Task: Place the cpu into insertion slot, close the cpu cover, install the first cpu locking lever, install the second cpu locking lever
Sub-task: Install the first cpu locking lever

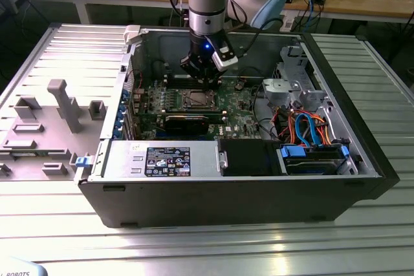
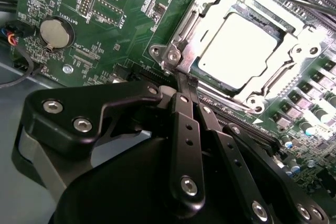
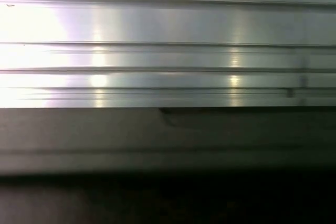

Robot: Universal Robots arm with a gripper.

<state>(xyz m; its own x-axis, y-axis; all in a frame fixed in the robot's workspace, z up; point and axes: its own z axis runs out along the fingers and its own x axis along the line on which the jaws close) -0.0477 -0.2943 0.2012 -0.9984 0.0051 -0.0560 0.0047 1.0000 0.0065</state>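
Cpu (image 2: pixel 242 51) seated in insertion slot (image 2: pixel 273 22), cpu cover (image 2: pixel 207 11) down around it. Gripper (image 2: pixel 185 80) fingers pinched together, holding nothing, tips at cover's corner; chip lies at 2 o'clock from fingertips in second wrist view.

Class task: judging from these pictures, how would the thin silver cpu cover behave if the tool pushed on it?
The cpu cover is a thin metal frame, so probably stiff yet bendable under force. It looks glossy, likely slippery against the tool. Lying flat around the cpu, it shouldn't tip.
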